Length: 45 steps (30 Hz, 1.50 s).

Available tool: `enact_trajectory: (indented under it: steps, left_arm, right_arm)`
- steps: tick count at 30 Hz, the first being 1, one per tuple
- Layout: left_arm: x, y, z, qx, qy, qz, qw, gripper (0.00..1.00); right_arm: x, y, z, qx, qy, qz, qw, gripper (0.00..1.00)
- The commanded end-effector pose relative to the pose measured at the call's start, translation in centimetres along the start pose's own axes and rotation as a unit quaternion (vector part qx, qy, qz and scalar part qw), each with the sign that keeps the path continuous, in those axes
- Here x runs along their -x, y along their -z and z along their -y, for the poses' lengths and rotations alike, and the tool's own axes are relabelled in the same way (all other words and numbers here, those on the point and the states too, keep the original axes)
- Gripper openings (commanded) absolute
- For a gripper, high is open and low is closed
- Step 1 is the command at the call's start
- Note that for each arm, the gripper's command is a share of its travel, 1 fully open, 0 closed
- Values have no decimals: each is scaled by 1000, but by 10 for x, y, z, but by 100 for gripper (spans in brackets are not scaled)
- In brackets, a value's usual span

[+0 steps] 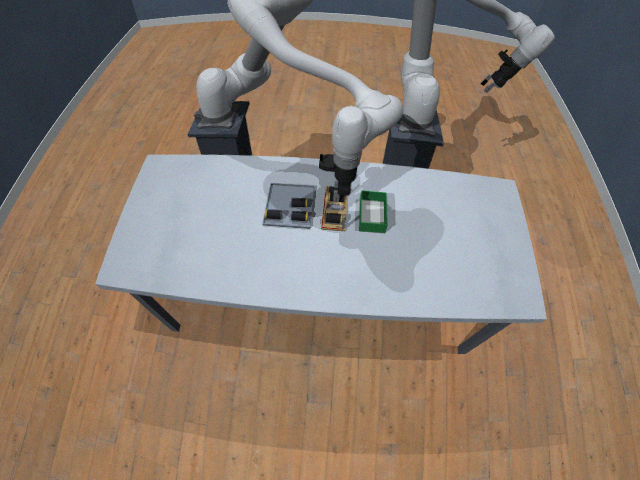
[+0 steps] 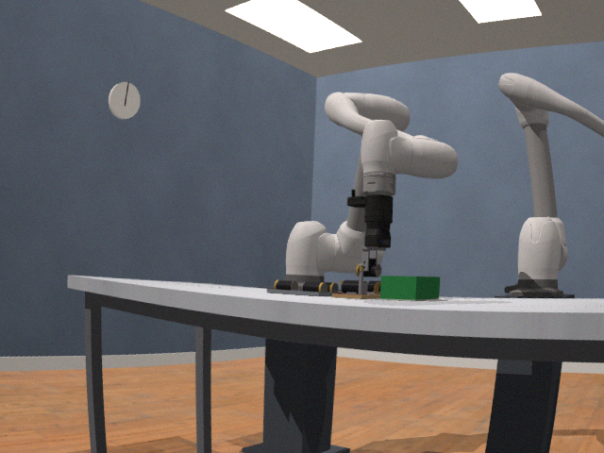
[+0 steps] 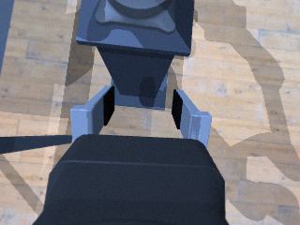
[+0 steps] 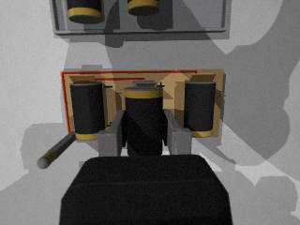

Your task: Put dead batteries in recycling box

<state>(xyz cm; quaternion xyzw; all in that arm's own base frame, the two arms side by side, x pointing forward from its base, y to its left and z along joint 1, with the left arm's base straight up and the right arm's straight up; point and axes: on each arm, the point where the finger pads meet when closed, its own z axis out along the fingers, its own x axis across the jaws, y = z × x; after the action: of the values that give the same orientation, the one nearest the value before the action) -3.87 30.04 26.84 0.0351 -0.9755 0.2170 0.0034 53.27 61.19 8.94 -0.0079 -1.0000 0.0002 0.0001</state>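
Note:
My right gripper (image 4: 144, 120) (image 2: 371, 267) is shut on a black battery (image 4: 143, 108) (image 2: 376, 270), held level above the middle slot of the holder board (image 4: 219, 105) (image 1: 336, 210). Its gold end faces the tray, on the + mark's side. Batteries lie in both outer slots, one (image 4: 87, 110) (image 1: 333, 218) on the bulb side and one (image 4: 200, 108) opposite, gold ends away from the tray. The bulb (image 4: 43, 162) looks grey and unlit. Three batteries (image 1: 272, 214) (image 1: 299, 202) (image 1: 299, 215) lie in the tray. The green box (image 1: 373, 227) (image 2: 410, 287) stands upright; no battery shows inside. My left gripper (image 3: 143, 99) (image 1: 486, 86) is open and empty.
The grey tray (image 1: 289, 191) (image 4: 141, 32) lies on the board's other side from the box. The bulb's thin post (image 4: 58, 146) stands beside the board, between it and the box. The left arm hangs over the floor, well off the table (image 1: 206, 258).

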Motion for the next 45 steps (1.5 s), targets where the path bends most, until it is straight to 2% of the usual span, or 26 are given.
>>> enact_trajectory:
  steps: [1, 20, 27, 45]
  left_arm:
    - [0, 1, 0, 1, 0, 0, 1000, 100]
    - [0, 1, 0, 1, 0, 0, 1000, 100]
    - [0, 1, 0, 1, 0, 0, 1000, 100]
    - [0, 1, 0, 1, 0, 0, 1000, 100]
  right_arm:
    - [0, 2, -1, 1, 0, 1, 1000, 57]
    - [0, 2, -1, 1, 0, 1, 1000, 57]
    - [0, -11, -1, 1, 0, 1, 1000, 57]
    - [0, -12, -1, 1, 0, 1, 1000, 57]
